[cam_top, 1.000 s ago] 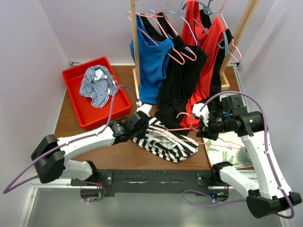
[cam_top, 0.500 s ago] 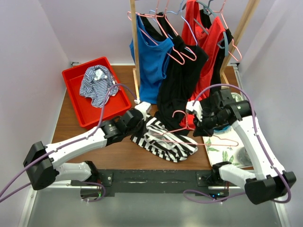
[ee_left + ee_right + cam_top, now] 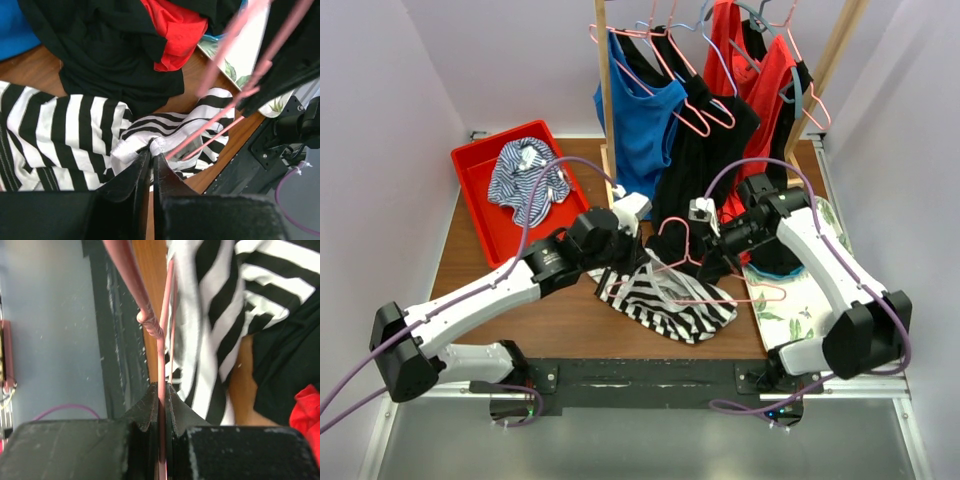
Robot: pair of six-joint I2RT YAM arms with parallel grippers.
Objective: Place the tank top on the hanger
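The black-and-white striped tank top [image 3: 672, 303] lies on the wooden table in front of the rack. My left gripper [image 3: 618, 270] is shut on a white fold of it [image 3: 150, 146] at its left end, lifting that edge. My right gripper [image 3: 712, 262] is shut on the wire of the pink hanger [image 3: 695, 290], which lies over the tank top with its hook up by the gripper. In the right wrist view the pink wire [image 3: 161, 365] runs between the closed jaws, beside the stripes [image 3: 220, 315]. In the left wrist view the hanger [image 3: 220, 125] reaches into the fabric fold.
A red tray [image 3: 480, 215] with a thin-striped blue-and-white garment [image 3: 525, 180] stands at back left. A wooden rack [image 3: 605, 100] holds blue [image 3: 640, 125], black [image 3: 705, 175] and red [image 3: 760, 110] tops on hangers. A leaf-print cloth [image 3: 800, 310] lies at front right.
My right gripper moved left and away from me with the hanger, over the tank top. My left gripper moved right and rose, lifting the tank top's left edge toward the hanger.
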